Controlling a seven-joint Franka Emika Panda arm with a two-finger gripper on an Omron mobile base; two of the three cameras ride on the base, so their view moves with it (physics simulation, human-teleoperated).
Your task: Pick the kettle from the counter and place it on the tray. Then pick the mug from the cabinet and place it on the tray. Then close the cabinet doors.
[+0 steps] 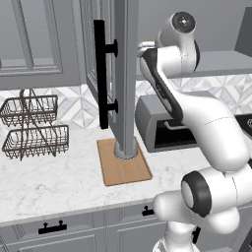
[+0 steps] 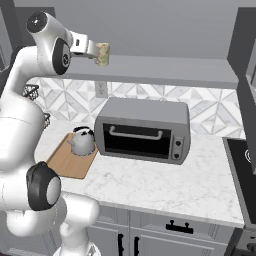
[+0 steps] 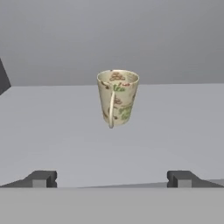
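In the left base view, an open cabinet door (image 1: 123,74) at centre hides most of the kettle (image 1: 125,149) on the tray (image 1: 123,167).

In the right base view, the kettle is seen on the tray at middle left; the mug (image 2: 102,54) is approached at upper left.

In the hand view, the gripper (image 3: 112,179) is spread wide and empty, the mug at centre not yet reached. Mug placement and door closing are judged outstanding.

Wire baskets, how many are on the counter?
2, stacked in one rack at the counter's left end: the upper basket and the lower basket beneath it. The open cabinet door could hide more.
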